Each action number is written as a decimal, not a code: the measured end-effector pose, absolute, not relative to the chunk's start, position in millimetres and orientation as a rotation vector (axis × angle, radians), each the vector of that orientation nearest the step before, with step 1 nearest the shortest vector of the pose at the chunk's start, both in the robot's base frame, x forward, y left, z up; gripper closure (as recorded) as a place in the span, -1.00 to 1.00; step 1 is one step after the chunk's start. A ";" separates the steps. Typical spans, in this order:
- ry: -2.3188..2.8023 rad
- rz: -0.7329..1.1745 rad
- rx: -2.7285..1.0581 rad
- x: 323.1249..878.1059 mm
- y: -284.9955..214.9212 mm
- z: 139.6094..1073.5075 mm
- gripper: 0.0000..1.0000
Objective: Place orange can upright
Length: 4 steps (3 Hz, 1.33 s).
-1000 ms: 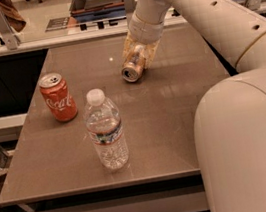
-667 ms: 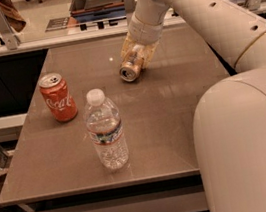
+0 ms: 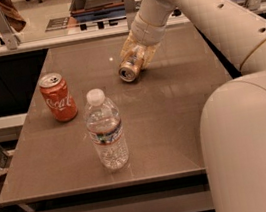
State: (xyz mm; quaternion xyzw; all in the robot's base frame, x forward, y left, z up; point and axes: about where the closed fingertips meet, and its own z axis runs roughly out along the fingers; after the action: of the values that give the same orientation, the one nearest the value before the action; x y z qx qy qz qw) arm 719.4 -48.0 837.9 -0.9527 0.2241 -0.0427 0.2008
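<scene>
The orange can (image 3: 130, 66) is golden-tan with a silver top that faces the camera. It is tilted on its side just above the table (image 3: 174, 111), near the middle of the far half. My gripper (image 3: 137, 56) is shut on the orange can, its fingers wrapping the can's body from above and behind. My arm comes in from the upper right.
A red Coca-Cola can (image 3: 58, 97) stands upright at the left. A clear water bottle (image 3: 106, 131) stands upright in front of it, nearer the front edge. My arm's pale body (image 3: 252, 149) fills the lower right. A rail (image 3: 61, 39) runs behind the table.
The orange can in my gripper has shifted slightly toward the left and front; its silver top still faces the camera. The red can and the bottle have not moved.
</scene>
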 end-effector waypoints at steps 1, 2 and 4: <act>0.589 -0.057 -2.559 711.0 -49.6 840.4 1.00; 0.613 -0.004 -2.485 701.6 -54.0 841.7 1.00; 0.785 0.053 -2.283 682.5 -70.7 850.5 1.00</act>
State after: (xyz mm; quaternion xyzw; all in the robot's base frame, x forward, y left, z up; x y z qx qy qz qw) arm 682.5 -70.7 850.5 -0.8836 0.3039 0.0205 0.3556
